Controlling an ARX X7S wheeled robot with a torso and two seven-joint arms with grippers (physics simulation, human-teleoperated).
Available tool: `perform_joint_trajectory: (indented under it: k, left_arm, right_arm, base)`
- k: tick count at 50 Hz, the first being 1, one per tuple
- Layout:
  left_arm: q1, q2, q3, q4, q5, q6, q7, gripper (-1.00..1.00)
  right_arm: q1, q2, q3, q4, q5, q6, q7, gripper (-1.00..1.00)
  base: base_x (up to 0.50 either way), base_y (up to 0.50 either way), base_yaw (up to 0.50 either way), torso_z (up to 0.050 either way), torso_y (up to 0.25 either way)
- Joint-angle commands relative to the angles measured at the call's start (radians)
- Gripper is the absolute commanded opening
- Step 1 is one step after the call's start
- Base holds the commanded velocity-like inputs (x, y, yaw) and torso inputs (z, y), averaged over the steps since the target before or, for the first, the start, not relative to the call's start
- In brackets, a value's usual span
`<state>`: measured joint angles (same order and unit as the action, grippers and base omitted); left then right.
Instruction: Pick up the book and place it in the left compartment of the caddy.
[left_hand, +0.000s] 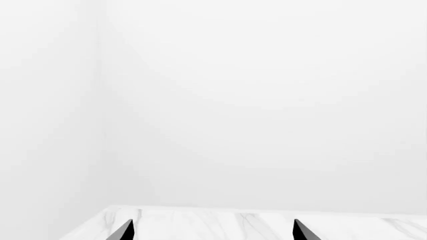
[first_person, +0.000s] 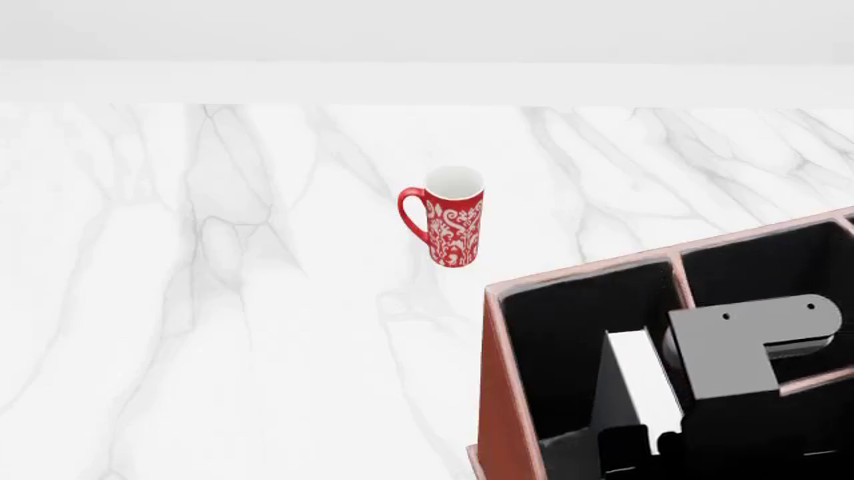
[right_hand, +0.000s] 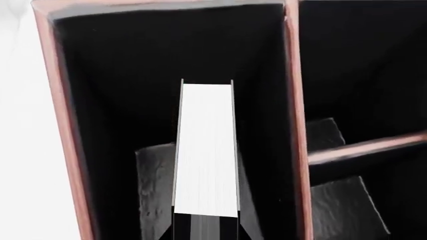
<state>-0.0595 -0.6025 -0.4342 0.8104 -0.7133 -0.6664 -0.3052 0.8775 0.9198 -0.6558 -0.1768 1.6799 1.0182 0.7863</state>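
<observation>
My right gripper (right_hand: 203, 232) clamps the book (right_hand: 205, 150) by its covers, white page edges up inside the left compartment (right_hand: 107, 100); likely stiff, heavy, slick-sided.

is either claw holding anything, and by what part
The right claw grips the book by its covers at one end, page edges showing, inside the caddy. The left claw is empty.

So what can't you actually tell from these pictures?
- Right gripper, head view: its own arm hides the grip on the book.
- Book's lower end, right wrist view: lost in the dark left compartment; resting or not is unclear.
- Caddy, head view: cut off by the edges.
</observation>
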Motion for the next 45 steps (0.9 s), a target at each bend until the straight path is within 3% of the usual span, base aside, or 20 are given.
perform_joint_trajectory:
  k: [1, 45]
  left_arm:
    - [-0.001, -0.002, 0.001, -0.001, -0.004, 0.001, -0.002, 1.0]
    - [0.011, -0.009, -0.003, 0.006, -0.012, 0.011, -0.007, 1.0]
  right_arm:
    - [0.007, -0.009, 0.004, 0.014, -0.074, 0.003, -0.034, -1.0]
    - [0.045, -0.072, -0.038, 0.091, -0.166, -0.008, -0.092, -1.0]
  base:
    - [0.0, 0.0, 0.0, 0.01, 0.0]
    - [0.0, 0.0, 0.0, 0.0, 0.001]
